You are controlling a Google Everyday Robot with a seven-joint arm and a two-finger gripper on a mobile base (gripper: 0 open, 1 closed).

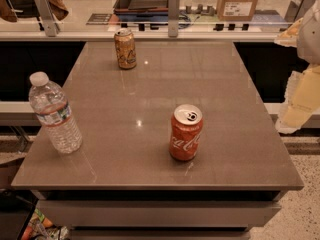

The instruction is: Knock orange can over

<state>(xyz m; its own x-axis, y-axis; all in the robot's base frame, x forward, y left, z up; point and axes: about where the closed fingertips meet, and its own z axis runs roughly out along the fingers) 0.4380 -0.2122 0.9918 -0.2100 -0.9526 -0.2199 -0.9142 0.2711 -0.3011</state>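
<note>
The orange can [125, 49] has a mottled golden-amber body with dark markings and a silver top. It stands upright near the far edge of the grey table [225, 84], left of centre. My gripper [296, 96] shows as a pale white and yellow shape at the right edge of the view, beyond the table's right side. It is well away from the orange can and holds nothing that I can see.
A red-orange Coca-Cola can [186, 132] stands upright near the table's front middle. A clear water bottle [54, 114] stands at the front left corner. A low glass partition with metal posts [173, 14] runs behind the table, with a cardboard box [238, 1] beyond.
</note>
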